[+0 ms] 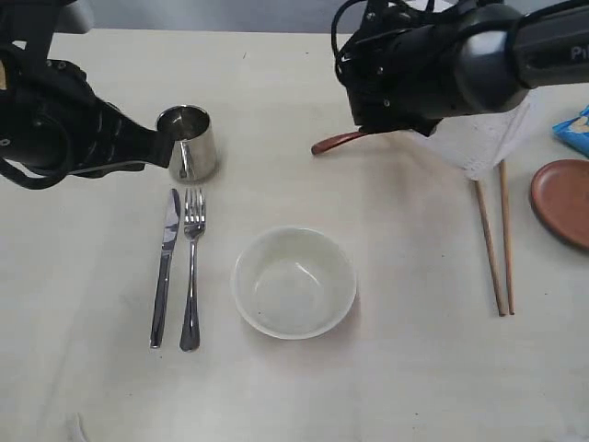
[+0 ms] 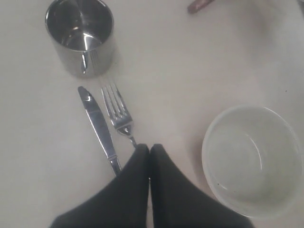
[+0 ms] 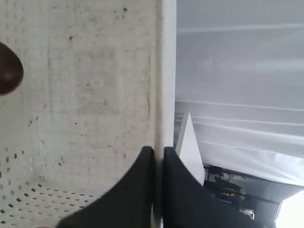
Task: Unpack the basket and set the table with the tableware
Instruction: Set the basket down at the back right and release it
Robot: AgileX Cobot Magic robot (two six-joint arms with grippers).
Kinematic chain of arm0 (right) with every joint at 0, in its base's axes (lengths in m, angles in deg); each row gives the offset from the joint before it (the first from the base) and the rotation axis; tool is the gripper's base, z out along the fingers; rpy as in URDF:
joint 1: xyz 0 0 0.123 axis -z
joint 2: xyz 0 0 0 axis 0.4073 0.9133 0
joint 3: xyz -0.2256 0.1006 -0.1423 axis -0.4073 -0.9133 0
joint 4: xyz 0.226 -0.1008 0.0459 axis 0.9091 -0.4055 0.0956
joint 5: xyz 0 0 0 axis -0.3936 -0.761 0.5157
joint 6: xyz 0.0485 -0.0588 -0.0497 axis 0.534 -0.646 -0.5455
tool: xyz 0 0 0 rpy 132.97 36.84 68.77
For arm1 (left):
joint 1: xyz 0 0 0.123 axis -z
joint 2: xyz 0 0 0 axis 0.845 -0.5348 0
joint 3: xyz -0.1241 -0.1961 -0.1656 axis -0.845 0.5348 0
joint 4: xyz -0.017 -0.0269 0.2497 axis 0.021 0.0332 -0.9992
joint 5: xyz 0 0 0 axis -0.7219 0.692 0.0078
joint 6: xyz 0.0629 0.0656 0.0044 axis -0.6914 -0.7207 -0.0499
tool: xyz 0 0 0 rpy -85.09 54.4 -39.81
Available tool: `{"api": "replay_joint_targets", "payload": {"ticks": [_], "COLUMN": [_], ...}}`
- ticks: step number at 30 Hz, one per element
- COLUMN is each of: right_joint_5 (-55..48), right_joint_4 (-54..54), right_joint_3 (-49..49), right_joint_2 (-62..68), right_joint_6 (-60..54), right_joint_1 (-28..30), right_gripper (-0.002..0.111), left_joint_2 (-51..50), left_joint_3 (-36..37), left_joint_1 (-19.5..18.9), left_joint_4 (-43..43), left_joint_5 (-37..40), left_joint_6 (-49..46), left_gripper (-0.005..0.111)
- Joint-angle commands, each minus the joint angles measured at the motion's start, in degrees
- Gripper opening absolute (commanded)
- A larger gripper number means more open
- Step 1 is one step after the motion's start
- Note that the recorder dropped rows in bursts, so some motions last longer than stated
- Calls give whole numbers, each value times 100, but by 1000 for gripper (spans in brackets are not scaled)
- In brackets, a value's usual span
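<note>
Right fingers [image 3: 133, 199] clamp the basket [image 3: 95, 95] by its rim at the bench's [image 1: 414, 368] right side, likely to tip or move it; left fingers [image 2: 128, 190], together and empty, hang over the laid knife [image 1: 164, 276] and fork [image 1: 191, 276].

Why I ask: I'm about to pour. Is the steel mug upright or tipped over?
Upright: the mug stands on its base on the table, mouth facing up; the left wrist view looks down into it.
</note>
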Motion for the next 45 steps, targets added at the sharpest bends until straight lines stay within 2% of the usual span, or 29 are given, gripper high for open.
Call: {"api": "replay_joint_targets", "payload": {"ticks": [1,17,21,24,26,30,33,37,41,44,45], "right_joint_5": [-128,-128,-128,-128,-80,715,1259,2174,2764,2554,2477], "right_joint_4": [-16,-389,-389,-198,124,971,1698,3115,4646,6130,6528], "right_joint_3": [-1,-1,-1,-1,-1,49,350,969,1796,2758,2960], "right_joint_2": [-66,-358,-608,-800,-940,-1169,-1227,-1189,-813,-120,4], "right_joint_6": [-33,-334,-159,-121,-40,352,513,198,-821,-2659,-2923], "right_joint_1": [187,1428,1499,1323,1164,1041,1318,1938,2801,3487,3600], "right_gripper": [-1,-1,-1,-1,-1,-1,-1,-1,-1,-1,-1], "left_joint_2": [51,51,51,51,51,51,51,51,51,51,51], "left_joint_3": [-4,-4,-4,-4,-4,-4,-4,-4,-4,-4,-4], "left_joint_1": [-1,-1,-1,-1,-1,-1,-1,-1,-1,-1,-1], "left_joint_4": [55,55,66,66,66,66,66,66,66,66,66], "left_joint_5": [-28,-51,-72,-72,-72,-18,-4,-4,-4,-4,-4], "left_joint_6": [-13,-13,-13,-13,-13,-13,-13,-13,-13,-13,-13], "left_gripper": [0,0,0,0,0,0,0,0,0,0,0]}}
